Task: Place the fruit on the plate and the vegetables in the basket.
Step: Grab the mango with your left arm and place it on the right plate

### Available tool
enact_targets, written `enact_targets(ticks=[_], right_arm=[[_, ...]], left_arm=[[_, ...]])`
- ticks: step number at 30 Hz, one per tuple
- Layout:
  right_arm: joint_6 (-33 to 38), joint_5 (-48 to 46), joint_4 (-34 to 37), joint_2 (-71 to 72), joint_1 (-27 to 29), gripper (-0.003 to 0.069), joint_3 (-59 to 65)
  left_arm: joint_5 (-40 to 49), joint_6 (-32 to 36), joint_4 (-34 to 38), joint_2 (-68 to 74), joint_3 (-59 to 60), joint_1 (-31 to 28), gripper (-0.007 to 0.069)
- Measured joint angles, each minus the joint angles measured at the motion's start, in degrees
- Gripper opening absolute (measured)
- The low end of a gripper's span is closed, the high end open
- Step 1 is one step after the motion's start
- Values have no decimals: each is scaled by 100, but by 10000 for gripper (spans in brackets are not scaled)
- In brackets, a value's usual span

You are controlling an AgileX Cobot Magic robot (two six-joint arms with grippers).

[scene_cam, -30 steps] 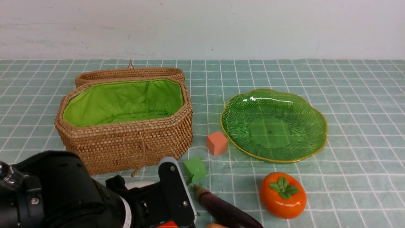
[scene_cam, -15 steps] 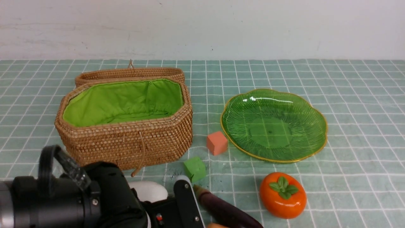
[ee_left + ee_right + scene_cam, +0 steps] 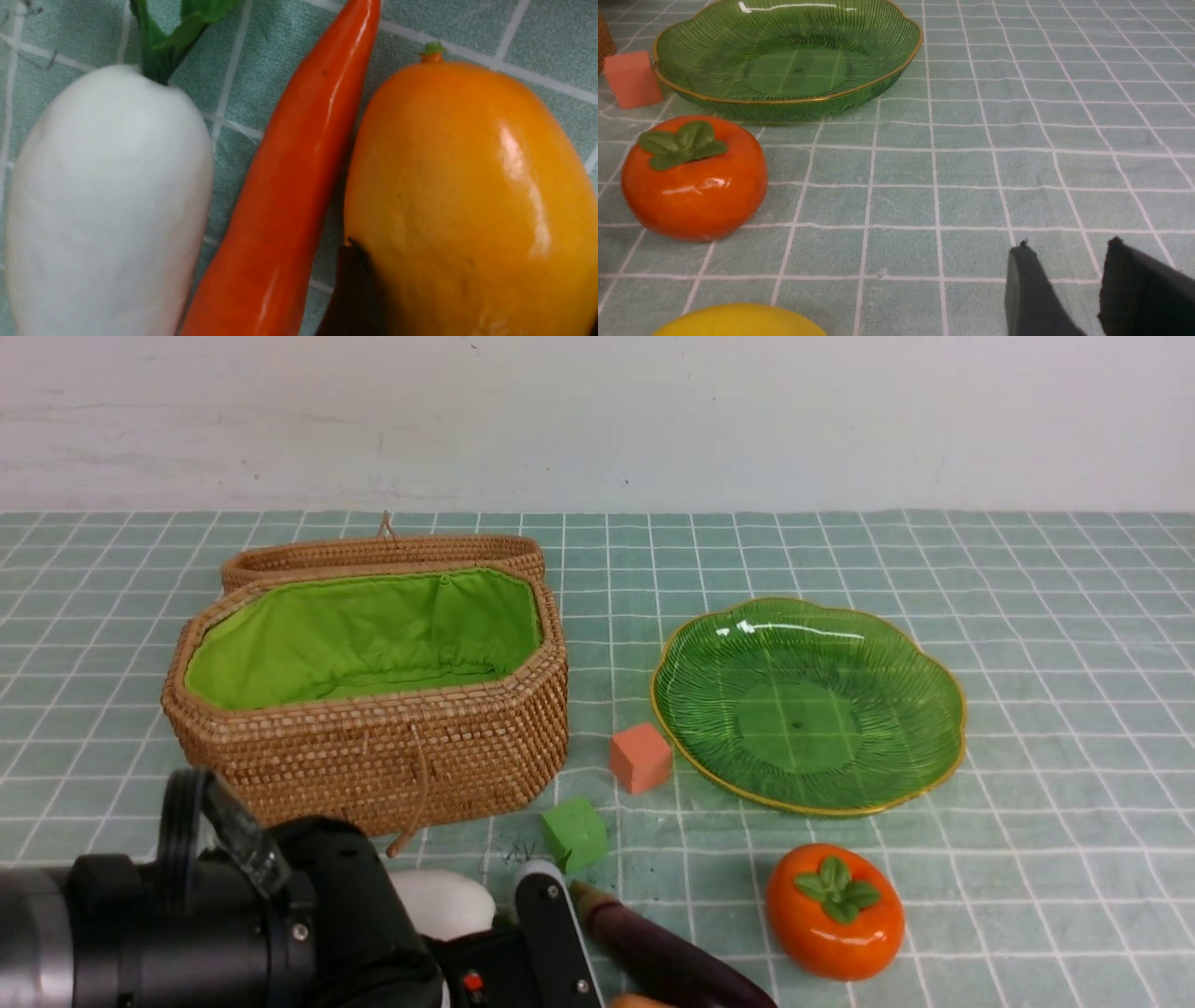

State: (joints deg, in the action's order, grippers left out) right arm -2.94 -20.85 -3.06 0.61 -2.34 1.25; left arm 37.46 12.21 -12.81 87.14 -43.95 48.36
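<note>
An open wicker basket (image 3: pixel 373 747) with green lining stood on the left of the checked green worktop (image 3: pixel 1027 616), its lid folded back behind it. To its right sat the scalloped green glass plate (image 3: pixel 808 705), with a salmon-pink cube (image 3: pixel 640 758) just beside its near-left rim. A green cube (image 3: pixel 574 833) lay near the basket's near right corner.

The persimmon (image 3: pixel 836 910) sat on the cloth in front of the plate, apart from it. The purple eggplant (image 3: pixel 653 952) lay to its left.

The left gripper (image 3: pixel 523 952) hung low over the white radish (image 3: pixel 107 200), carrot (image 3: pixel 289 186) and mango (image 3: pixel 467 200), which lay side by side. One dark finger (image 3: pixel 350 289) showed between the carrot and the mango; whether the gripper pinched anything could not be told.

The right gripper (image 3: pixel 1069 261) hovered near the cloth, slightly spread and holding nothing. Only the top of the lemon (image 3: pixel 738 322) showed in the right wrist view, nearer the camera than the persimmon.
</note>
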Motion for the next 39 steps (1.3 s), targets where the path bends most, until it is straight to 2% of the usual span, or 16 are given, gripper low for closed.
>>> enact_targets(ticks=[6,11,18,24,27,35,37,39], right_arm=[[0,0,0,0,0,241,0],[0,0,0,0,0,241,0],[0,0,0,0,0,241,0],[0,0,0,0,0,241,0],[0,0,0,0,0,241,0],[0,0,0,0,0,241,0],[0,0,0,0,0,241,0],[0,0,0,0,0,241,0]], left_arm=[[52,0,239,0,-26,0,514],[522,0,389,0,-174,0,514],[1310,0,515,0,-1038,0,514],[1454,0,255,0,-1823,0,514],[1071,-14,106,12,-2193,-70,514],[-2193,-627,270,850,-2758,-486,514],[-2367,-744,324,1112,-2933,-498,514],[-2109,-921,420,1758,-3555,-505,514]])
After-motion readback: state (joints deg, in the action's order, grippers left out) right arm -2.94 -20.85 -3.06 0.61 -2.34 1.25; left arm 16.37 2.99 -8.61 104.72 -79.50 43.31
